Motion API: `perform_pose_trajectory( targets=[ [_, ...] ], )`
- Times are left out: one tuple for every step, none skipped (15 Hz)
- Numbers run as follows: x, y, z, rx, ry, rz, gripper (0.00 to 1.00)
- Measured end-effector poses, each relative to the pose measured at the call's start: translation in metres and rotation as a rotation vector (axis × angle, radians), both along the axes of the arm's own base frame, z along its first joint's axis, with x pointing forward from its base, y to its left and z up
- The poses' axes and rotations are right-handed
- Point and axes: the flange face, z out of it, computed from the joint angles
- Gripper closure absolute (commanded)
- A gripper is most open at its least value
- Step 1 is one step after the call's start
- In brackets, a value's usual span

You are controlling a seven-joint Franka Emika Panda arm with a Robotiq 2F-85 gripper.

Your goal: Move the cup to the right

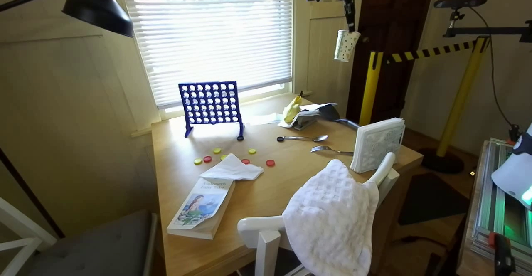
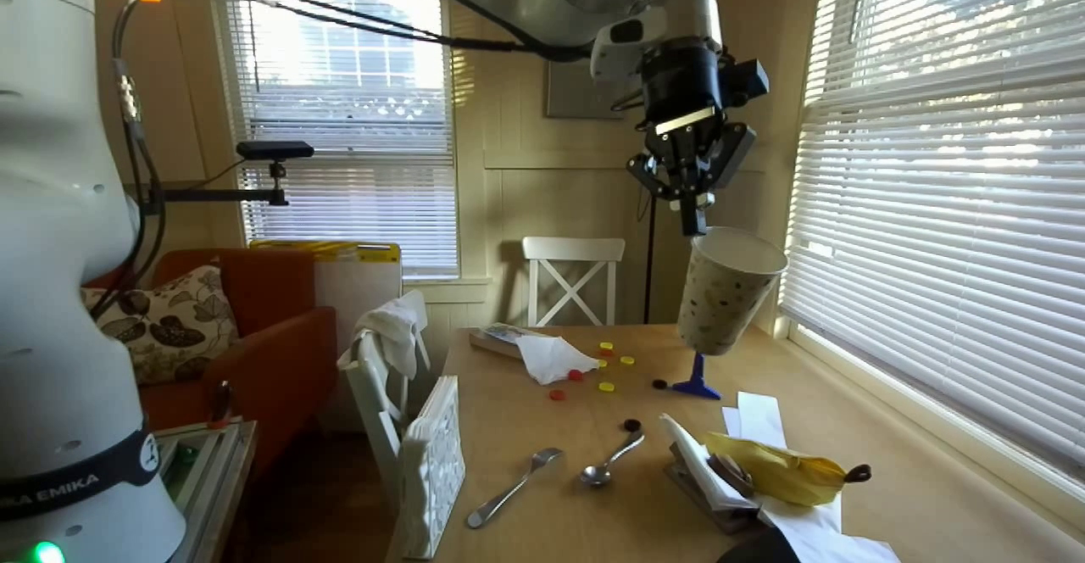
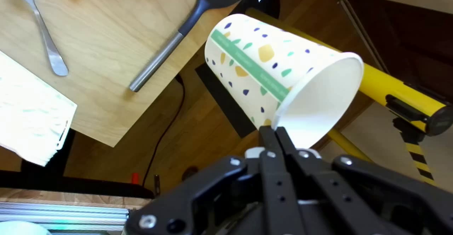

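The cup (image 1: 346,47) is whitish with small coloured specks; it also shows in an exterior view (image 2: 725,304). In the wrist view the cup (image 3: 244,72) has a green stripe, and its open mouth points toward the lower right. My gripper (image 3: 277,129) is shut on the cup's rim, with one finger outside the wall and one inside. In both exterior views the gripper (image 1: 352,30) (image 2: 695,228) holds the cup in the air, well above the table height, tilted with its mouth up.
On the table (image 2: 525,419) are a blue grid game (image 1: 212,103), a fork (image 2: 513,488), a spoon (image 2: 610,461), several discs, a book (image 1: 203,209), a white box (image 1: 378,145), a yellow item (image 2: 784,465) and a spatula (image 3: 177,38). A yellow post (image 1: 371,89) stands behind the table.
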Motion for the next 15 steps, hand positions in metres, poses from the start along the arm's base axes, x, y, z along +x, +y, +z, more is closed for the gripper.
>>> perform_pose_trajectory(
  targets=[
    [0.0, 0.001, -0.001, 0.003, -0.001, 0.001, 0.97],
    [0.0, 0.001, -0.001, 0.005, -0.002, 0.001, 0.99],
    [0.0, 0.001, -0.001, 0.006, -0.003, 0.002, 0.99],
    [0.0, 0.001, -0.001, 0.005, -0.002, 0.002, 0.99],
    [0.0, 0.001, -0.001, 0.005, -0.002, 0.002, 0.99],
    [0.002, 0.001, -0.004, 0.007, -0.003, 0.003, 0.99],
    [0.006, 0.0, -0.01, 0.017, -0.007, 0.003, 0.99],
    [0.012, 0.0, -0.019, 0.035, -0.01, 0.009, 0.99],
    [0.019, 0.0, -0.033, 0.056, -0.004, 0.017, 0.99],
    [0.026, 0.0, -0.049, 0.078, 0.012, 0.034, 0.99],
    [0.033, 0.002, -0.066, 0.105, 0.041, 0.071, 0.99],
    [0.039, 0.003, -0.083, 0.131, 0.077, 0.115, 0.99],
    [0.044, 0.005, -0.099, 0.151, 0.115, 0.155, 0.99],
    [0.048, 0.008, -0.115, 0.163, 0.161, 0.194, 0.99],
    [0.05, 0.011, -0.129, 0.172, 0.213, 0.225, 0.99]
  ],
)
